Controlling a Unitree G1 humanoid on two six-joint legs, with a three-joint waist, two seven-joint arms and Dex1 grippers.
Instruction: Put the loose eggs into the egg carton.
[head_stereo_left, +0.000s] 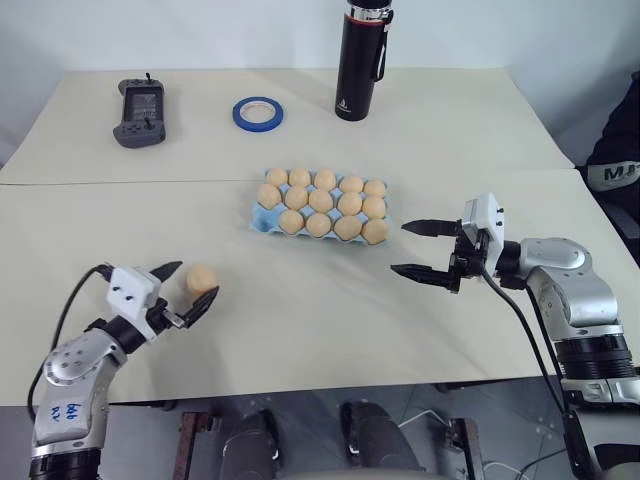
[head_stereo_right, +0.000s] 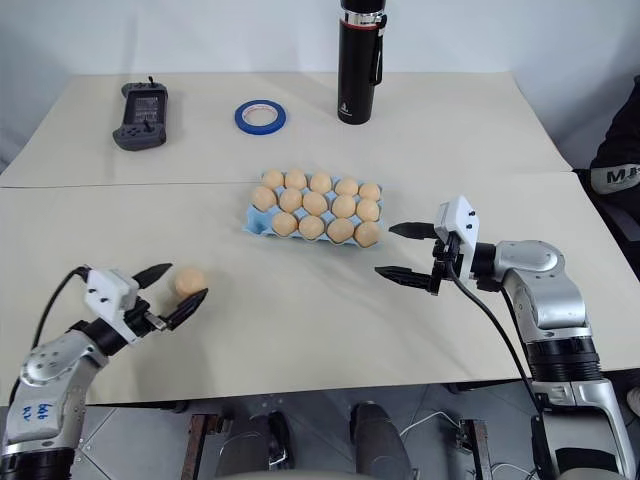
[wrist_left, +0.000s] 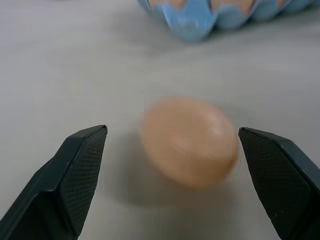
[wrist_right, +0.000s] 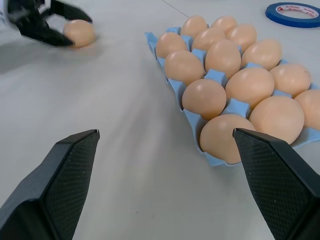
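Note:
One loose egg (head_stereo_left: 201, 278) lies on the table at the near left, tan-orange and oval. My left gripper (head_stereo_left: 186, 292) is open, one finger on each side of this egg (wrist_left: 190, 141), not touching it. The light-blue egg carton (head_stereo_left: 261, 216) sits at the table's middle with several eggs (head_stereo_left: 320, 201) in its cups. To the carton's right my right gripper (head_stereo_left: 417, 249) hovers open and empty, pointing toward the carton (wrist_right: 186, 116).
At the back of the table stand a black bottle (head_stereo_left: 362, 62), a blue tape roll (head_stereo_left: 258, 112) and a grey handheld controller (head_stereo_left: 139, 111). A seam (head_stereo_left: 120, 181) between two tabletops runs behind the carton. A person's dark sleeve (head_stereo_left: 615, 160) shows at the far right.

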